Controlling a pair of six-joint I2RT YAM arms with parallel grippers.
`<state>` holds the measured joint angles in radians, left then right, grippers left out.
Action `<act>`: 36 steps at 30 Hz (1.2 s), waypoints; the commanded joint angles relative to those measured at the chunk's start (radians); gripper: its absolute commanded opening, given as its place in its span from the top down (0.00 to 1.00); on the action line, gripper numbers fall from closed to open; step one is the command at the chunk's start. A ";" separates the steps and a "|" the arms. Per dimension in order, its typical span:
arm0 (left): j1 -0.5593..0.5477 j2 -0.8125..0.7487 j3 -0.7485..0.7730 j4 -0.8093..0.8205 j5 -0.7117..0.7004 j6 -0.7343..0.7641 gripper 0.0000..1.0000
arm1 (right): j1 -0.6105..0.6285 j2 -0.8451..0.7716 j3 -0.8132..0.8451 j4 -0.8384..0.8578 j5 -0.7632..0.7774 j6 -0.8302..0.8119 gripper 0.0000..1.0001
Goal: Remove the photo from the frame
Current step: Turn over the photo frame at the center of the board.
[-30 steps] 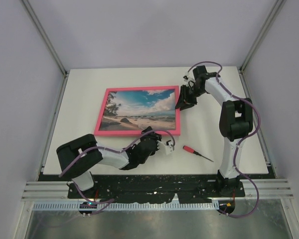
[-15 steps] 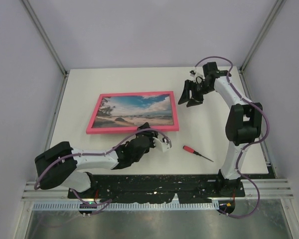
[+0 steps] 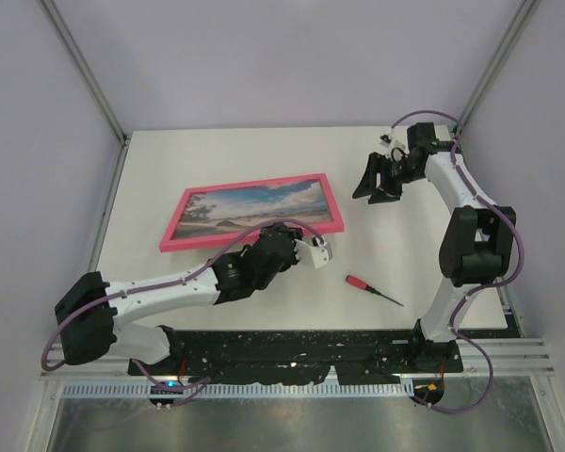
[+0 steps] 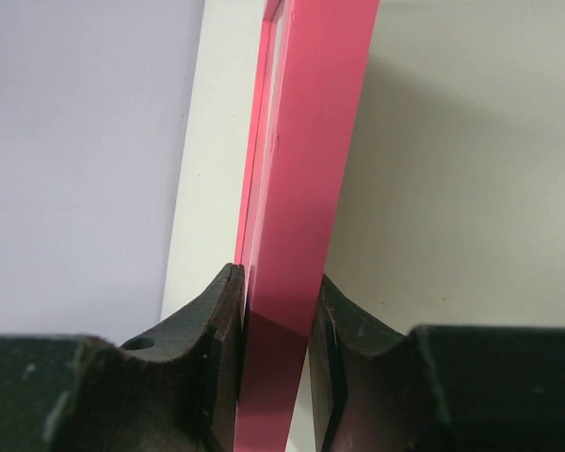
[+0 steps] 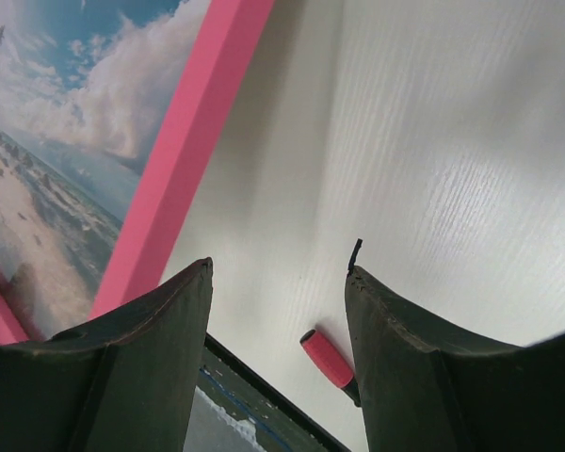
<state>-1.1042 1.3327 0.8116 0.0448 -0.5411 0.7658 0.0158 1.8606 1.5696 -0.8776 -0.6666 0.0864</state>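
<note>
While my left tool (image 4: 278,282) clamps the frame's (image 3: 254,184) near edge, holding it tilted at mid-picture, the photo (image 3: 254,207) sits inside. My right tool (image 3: 380,184) hangs released, upper right. I judge this the flipping step; next needs the back exposed.

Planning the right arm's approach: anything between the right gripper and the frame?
Nothing visible. The right gripper hangs open off the right end of the frame, only bare table between them. The screwdriver lies nearer the arm bases, out of that line. The left gripper is clamped on the frame's near edge.
</note>
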 commanded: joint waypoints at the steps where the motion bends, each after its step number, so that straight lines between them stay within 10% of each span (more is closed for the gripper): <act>1: 0.029 -0.055 0.188 -0.149 0.023 -0.175 1.00 | -0.034 -0.092 -0.046 0.057 -0.004 -0.016 0.37; 36: 0.342 0.154 1.135 -0.953 0.279 -0.723 1.00 | -0.073 -0.247 -0.220 0.120 0.053 -0.047 0.37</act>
<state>-0.7780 1.4910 1.8668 -0.9062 -0.2878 0.2047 -0.0528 1.6676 1.3495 -0.7845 -0.6186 0.0551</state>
